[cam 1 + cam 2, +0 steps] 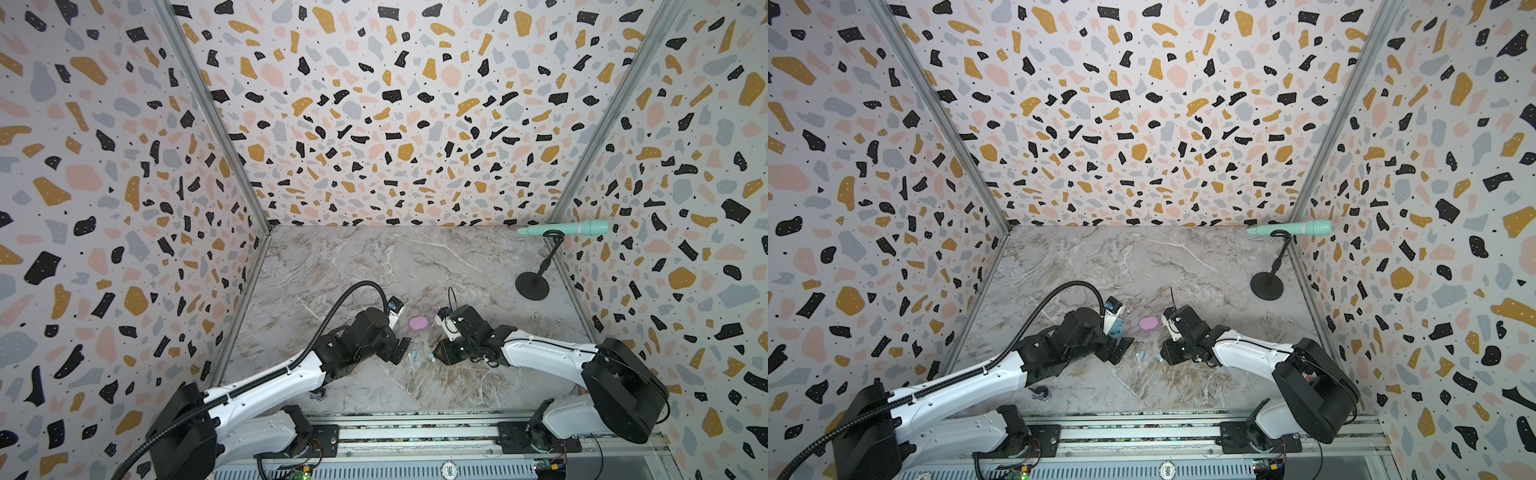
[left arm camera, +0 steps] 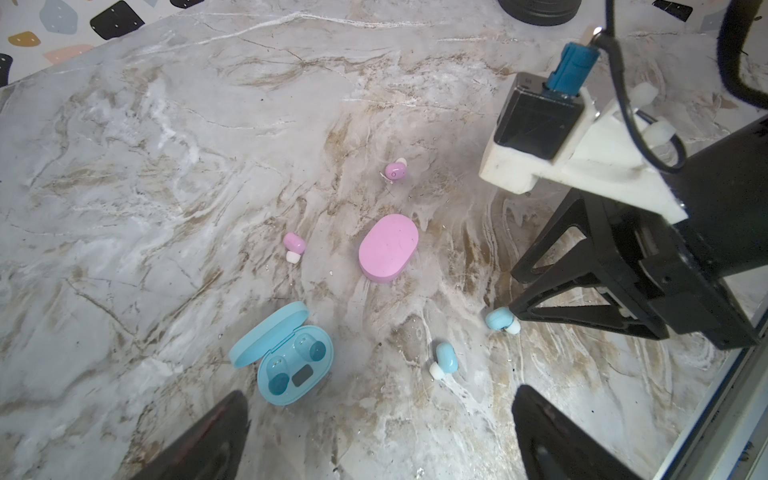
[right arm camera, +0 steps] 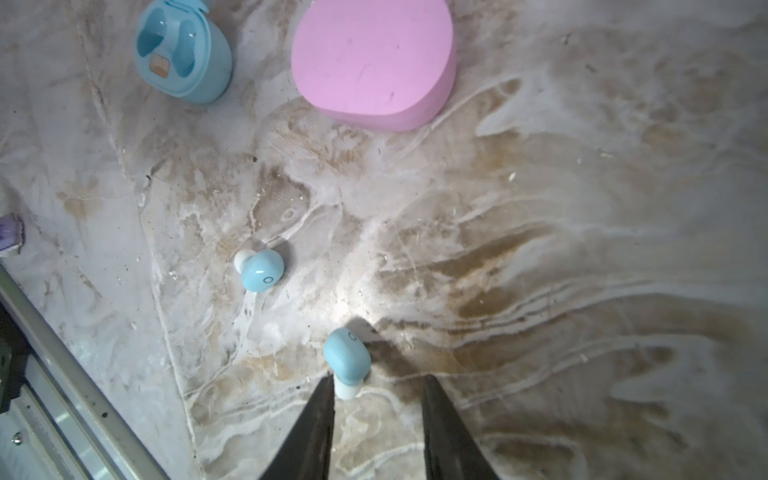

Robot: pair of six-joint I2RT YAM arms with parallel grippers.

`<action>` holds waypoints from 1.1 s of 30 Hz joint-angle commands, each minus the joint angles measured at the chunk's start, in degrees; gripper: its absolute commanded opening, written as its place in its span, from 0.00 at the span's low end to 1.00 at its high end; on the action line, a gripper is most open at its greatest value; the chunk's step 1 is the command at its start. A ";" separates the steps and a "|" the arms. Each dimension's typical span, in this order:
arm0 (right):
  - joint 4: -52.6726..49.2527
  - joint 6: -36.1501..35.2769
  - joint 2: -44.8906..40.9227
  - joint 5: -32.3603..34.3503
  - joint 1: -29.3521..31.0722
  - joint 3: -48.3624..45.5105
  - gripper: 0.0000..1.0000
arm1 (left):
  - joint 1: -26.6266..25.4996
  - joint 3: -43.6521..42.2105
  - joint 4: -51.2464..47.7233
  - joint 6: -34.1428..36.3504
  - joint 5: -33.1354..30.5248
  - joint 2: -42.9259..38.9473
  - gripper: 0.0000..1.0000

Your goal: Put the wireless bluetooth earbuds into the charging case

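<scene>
Right pincer [image 3: 379, 378] stood partly spread, pinching nothing. Blue earbud [image 3: 347, 357] lay on tabletop [image 3: 582, 249] near robot-side edge, just ahead of it. Long axis ran along fingers [image 3: 316, 424]; white tip sat in gap, touching one finger. Left pincer [image 2: 382, 395] gaped wide, farther off. Blue case [image 3: 183, 50] lay open.

In both top views the marbled grey surface [image 1: 415, 266] carries a closed pink case [image 1: 418, 323] near its middle. Around that case lie an open blue case [image 2: 282, 353] at 9 o'clock, a pink earbud [image 2: 294, 246] at 11, a second pink earbud [image 2: 395, 170] at 1, a blue earbud [image 2: 444, 359] at 6 and a second blue earbud [image 2: 502, 321] at 5. A round black stand base [image 1: 532, 284] sits well apart at 2 o'clock.
</scene>
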 commanded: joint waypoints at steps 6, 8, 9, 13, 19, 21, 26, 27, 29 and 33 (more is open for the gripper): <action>1.99 -2.43 1.43 -1.94 0.37 2.01 0.36 | -0.21 1.73 0.43 0.30 -0.27 0.00 1.00; 2.06 -2.52 1.80 -1.85 0.33 1.92 0.35 | -0.15 1.79 0.42 0.30 -0.29 0.00 1.00; 2.18 -2.51 2.00 -1.84 0.39 1.92 0.35 | -0.19 1.80 0.46 0.34 -0.29 0.00 1.00; 2.62 -2.19 3.11 -1.85 0.63 1.67 0.33 | -0.16 1.68 0.41 0.30 -0.29 0.02 1.00; 2.99 -1.83 4.10 -1.23 1.45 1.66 0.30 | -0.17 1.65 0.42 0.36 -0.24 0.00 1.00; 2.97 -1.65 4.45 -1.10 1.71 1.75 0.29 | -0.19 1.64 0.42 0.31 -0.29 0.00 1.00; 3.01 -1.37 4.89 -0.33 2.59 1.83 0.26 | -0.14 1.65 0.38 0.31 -0.29 -0.02 1.00; 2.95 -1.14 4.92 -0.20 2.77 1.83 0.25 | -0.18 1.66 0.42 0.35 -0.29 -0.03 1.00; 2.86 -0.91 5.21 0.24 3.09 1.83 0.24 | -0.15 1.65 0.43 0.31 -0.29 -0.06 1.00; 2.64 -0.18 5.61 1.19 3.82 1.83 0.24 | -0.19 1.65 0.42 0.37 -0.20 -0.09 1.00</action>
